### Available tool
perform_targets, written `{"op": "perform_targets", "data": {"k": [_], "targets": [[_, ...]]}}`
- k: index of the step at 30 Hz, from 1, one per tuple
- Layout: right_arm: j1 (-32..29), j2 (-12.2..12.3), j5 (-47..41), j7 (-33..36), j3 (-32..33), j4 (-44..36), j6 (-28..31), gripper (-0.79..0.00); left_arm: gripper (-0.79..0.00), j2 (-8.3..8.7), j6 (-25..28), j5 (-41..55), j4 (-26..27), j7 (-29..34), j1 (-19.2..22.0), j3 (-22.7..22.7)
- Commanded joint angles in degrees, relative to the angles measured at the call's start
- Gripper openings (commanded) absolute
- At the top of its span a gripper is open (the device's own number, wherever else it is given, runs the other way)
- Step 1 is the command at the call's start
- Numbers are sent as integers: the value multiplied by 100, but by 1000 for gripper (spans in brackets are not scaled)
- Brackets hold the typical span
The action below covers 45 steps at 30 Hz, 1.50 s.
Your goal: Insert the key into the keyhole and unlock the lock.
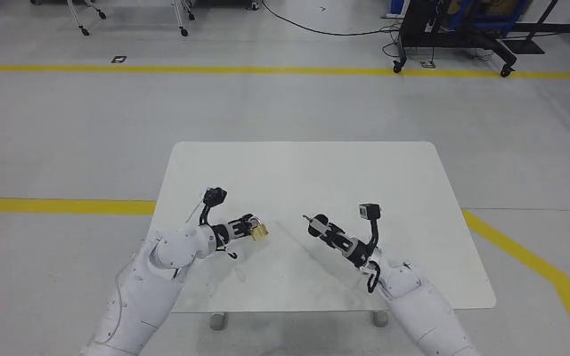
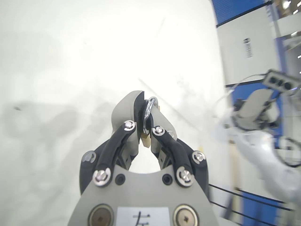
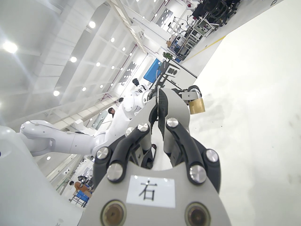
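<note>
Lock (image 1: 259, 231), a small brass padlock, is hanging just above the counter (image 1: 356, 169), pinched by its chrome shackle (image 2: 149, 105) in the left gripper (image 1: 251, 227), whose fingers are clamping tight on the metal loop while the brass body is dangling below the pads. In the top view this pair is sitting toward the counter's 9 o'clock area, with the lock poking out of the gripper toward 3 o'clock. The right gripper (image 1: 312, 222) is hovering near the lock at its 3 o'clock, apart from it, with a strip of bare counter showing between them. Its pads are pressing fully together, and a thin sliver that appears to be the key (image 1: 305, 217) is sticking out of its tip toward 10 o'clock, roughly at the lock. From the right wrist view the lock is showing just past the closed fingers, held in the other gripper and not touching them; the key itself is too slim to make out there.
</note>
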<state>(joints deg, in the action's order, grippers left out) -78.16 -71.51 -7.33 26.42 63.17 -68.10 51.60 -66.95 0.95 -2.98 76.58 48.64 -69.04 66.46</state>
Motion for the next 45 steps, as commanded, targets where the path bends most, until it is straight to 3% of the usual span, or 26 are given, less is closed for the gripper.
{"op": "perform_targets", "data": {"k": [1, 4, 8, 20, 23, 25, 28, 38, 40, 43, 45], "targets": [[165, -67, -91, -156, -160, 272, 63, -785, -785, -102, -180, 2225, -851, 641, 401, -114], [361, -184, -247, -526, -360, 539, 207, -785, -785, -236, -183, 2791, -1642, 960, 813, -362], [567, -312, -303, -798, -603, 779, 192, -785, -785, -379, -33, 3201, -2288, 1031, 1177, -567], [627, -357, -402, -854, -682, 807, 107, -785, -785, -409, -137, 3292, -2278, 844, 1113, -609], [621, -311, 444, -1063, -540, 603, -119, -785, -785, -473, -329, 3536, -2392, 858, 1147, -702], [543, -248, 1264, -1105, -404, 332, -92, -785, -785, -546, -622, 3945, -2574, 1144, 1228, -790], [347, -104, 2347, -1240, 47, -267, -530, -785, -785, -671, -1217, 4527, -3075, 1673, 1505, -935], [309, -89, 2406, -1261, 104, -368, -581, -785, -785, -694, -1207, 4558, -3164, 1693, 1579, -961], [309, -89, 2406, -1261, 104, -368, -581, -785, -785, -706, -1327, 4439, -3112, 1419, 1529, -1028], [333, -94, 3170, -1435, 45, -495, -877, -785, -785, -720, -1549, 4241, -3162, 1105, 1522, -1126], [345, -55, 3684, -1613, 157, -679, -586, -785, -785, -738, -2017, 4252, -3259, 1033, 1551, -1187]]}}
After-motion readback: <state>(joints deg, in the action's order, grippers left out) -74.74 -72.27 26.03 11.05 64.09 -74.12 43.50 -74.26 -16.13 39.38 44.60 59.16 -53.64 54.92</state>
